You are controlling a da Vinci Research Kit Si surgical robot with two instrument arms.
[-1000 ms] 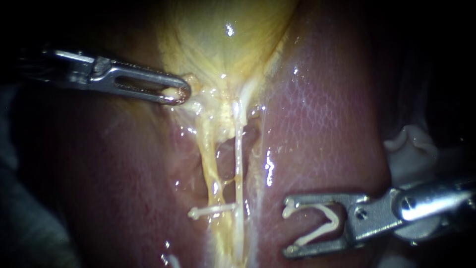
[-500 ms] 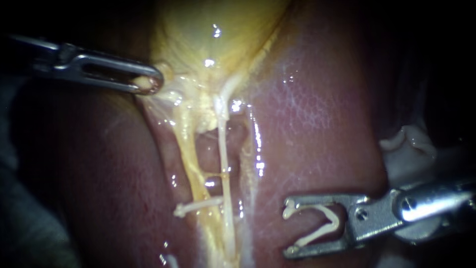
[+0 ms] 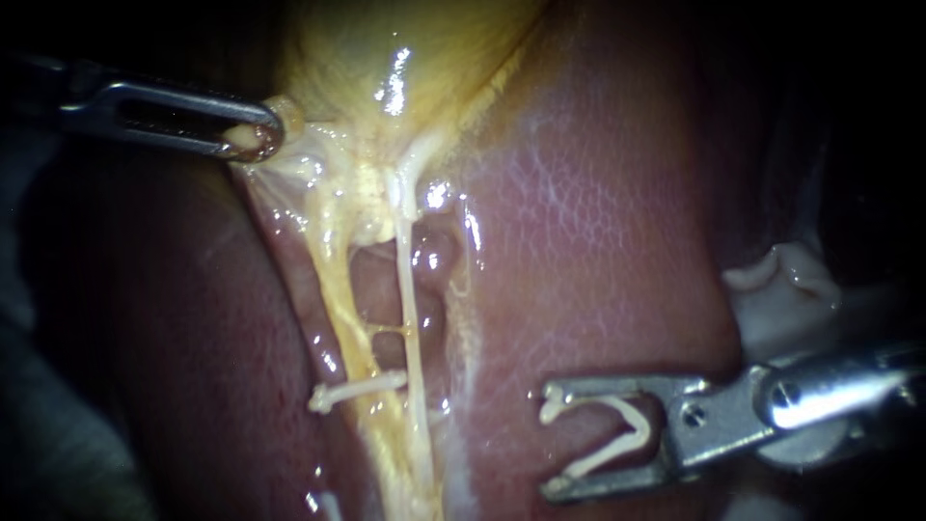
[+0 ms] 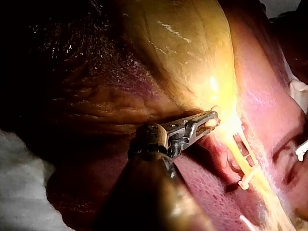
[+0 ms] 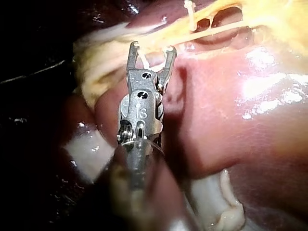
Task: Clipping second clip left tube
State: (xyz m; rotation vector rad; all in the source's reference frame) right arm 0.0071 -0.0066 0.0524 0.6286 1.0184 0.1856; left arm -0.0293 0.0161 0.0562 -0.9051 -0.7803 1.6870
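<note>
Well to the right of the placed clip [image 3: 355, 391], over the liver [image 3: 598, 251], the right instrument's [image 3: 552, 441] tool stands wide, both jaws cradling a loaded clip [image 3: 617, 439]. The left tube [image 3: 338, 309], yellow, glistening and taut, rises from the placed clip toward tissue pinched shut by the left instrument [image 3: 256, 140]. Risk: the jaws could also catch the thin right tube [image 3: 410, 318] alongside.
</note>
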